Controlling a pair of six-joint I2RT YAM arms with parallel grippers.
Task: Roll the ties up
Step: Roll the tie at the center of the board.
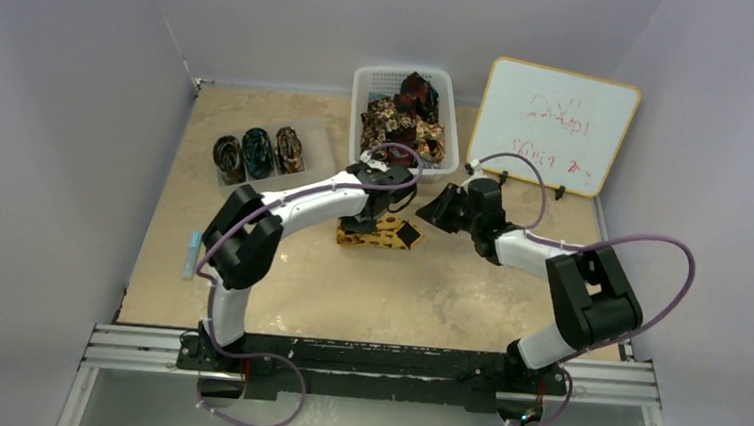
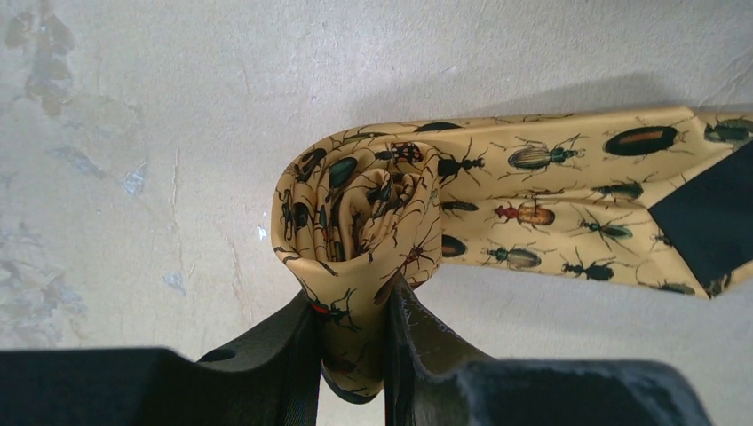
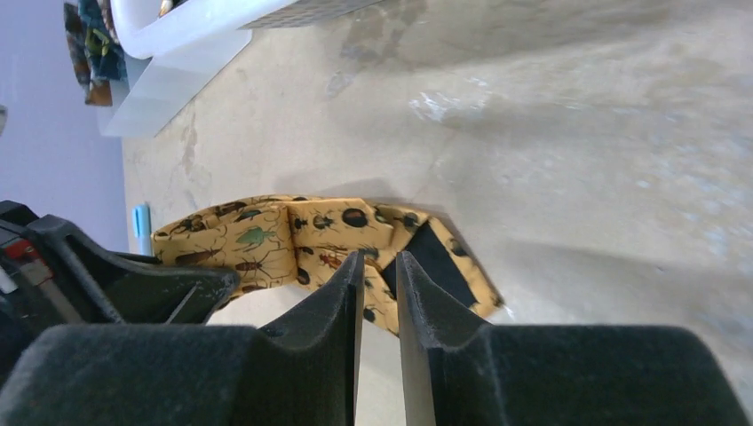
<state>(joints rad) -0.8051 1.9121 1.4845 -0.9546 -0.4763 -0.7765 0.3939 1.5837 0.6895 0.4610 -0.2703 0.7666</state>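
whiteboard (image 1: 552,125) | red handwritten marks, two lines | too small and blurred to read | no other text

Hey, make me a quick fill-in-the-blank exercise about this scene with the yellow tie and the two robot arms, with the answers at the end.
1. The yellow tie is printed with ____.
2. The rolled end of that tie is pinched by the ____ gripper.
3. In the clear tray at the left sit ____ rolled ties.
4. The unrolled ties are heaped in a white ____ at the back.

Answers: beetles, left, three, basket

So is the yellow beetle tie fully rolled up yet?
Partly: the yellow tie has a coil pinched by the left gripper, its wide end still lies flat.
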